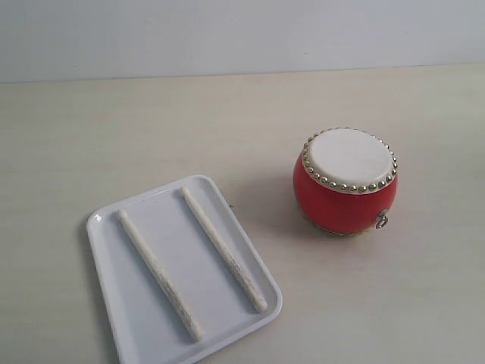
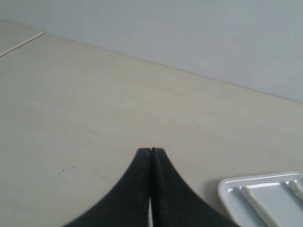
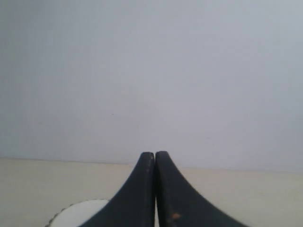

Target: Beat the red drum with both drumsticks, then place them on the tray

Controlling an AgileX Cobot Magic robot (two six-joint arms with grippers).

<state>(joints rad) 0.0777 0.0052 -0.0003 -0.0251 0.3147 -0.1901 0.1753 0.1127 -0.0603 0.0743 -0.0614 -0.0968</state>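
Looking left to right, we see the left fingers point(image 2: 139, 182) pressed together, holding nothing, over the bench point(image 1: 114, 129). Both drumsticks point(image 1: 158, 273) lie parallel and apart in the tray point(image 1: 186, 254), long axes running 11 to 5 o'clock. At the tray's 2 o'clock, apart from it, the red drum point(image 1: 345, 208) stands upright. The right fingers point(image 3: 142, 184) are likewise closed and empty.
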